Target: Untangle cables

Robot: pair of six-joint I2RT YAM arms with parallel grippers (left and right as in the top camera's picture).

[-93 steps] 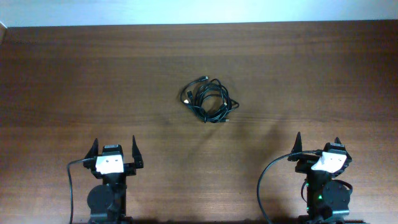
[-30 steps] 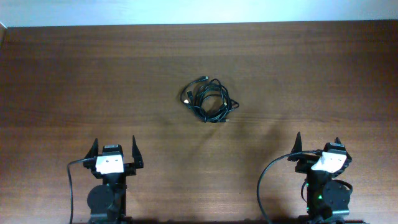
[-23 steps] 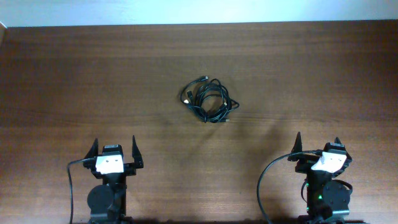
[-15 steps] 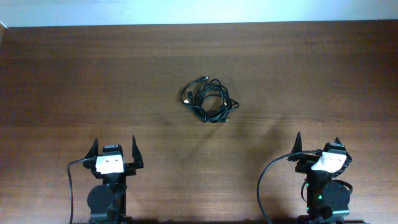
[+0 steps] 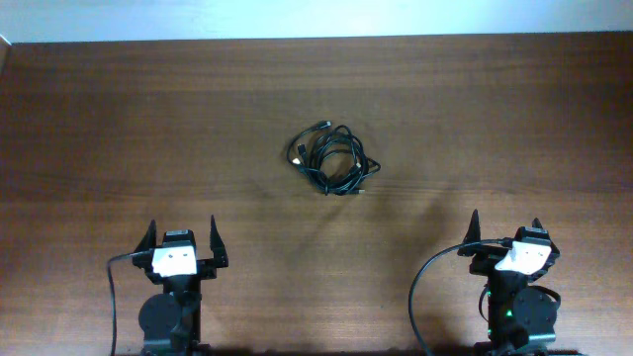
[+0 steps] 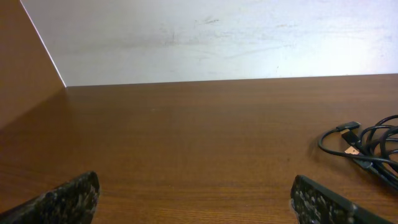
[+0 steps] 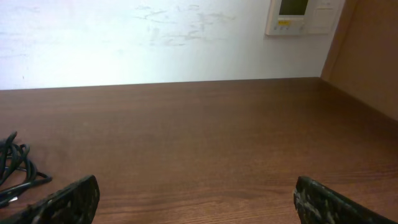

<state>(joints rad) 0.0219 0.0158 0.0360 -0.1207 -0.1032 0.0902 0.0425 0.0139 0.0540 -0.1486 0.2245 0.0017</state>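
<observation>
We see both arms parked at the near edge of the table [image 5: 148, 119], and neither is touching anything. Our left fingers [image 5: 212, 237] are spread wide apart and there is only bare wood between them. In the left wrist view the two dark tips [image 6: 68, 199] sit at the far bottom corners with the whole width of the table showing between. Our right fingers [image 5: 474, 232] are spread just as wide and they too hold nothing. In the right wrist view their tips [image 7: 323, 199] likewise frame bare table.

The cables [image 5: 331, 158] lie well apart from both pairs of fingers, out ahead of them and roughly midway between the two across the table. They are thin black cords looped over one another in one loose, roundish bundle lying flat on the wood. From the left fingers the bundle [image 6: 367, 146] is ahead and off to the right, with a small plug end poking out on its left side. From the right fingers it [image 7: 12, 168] is ahead and off to the left, mostly cut off by the edge of the view.

Beyond the bundle, past the far edge of the table, stands a pale wall [image 6: 217, 37]. A small white panel [image 7: 305, 15] hangs on it ahead and to the right of the right fingers.
</observation>
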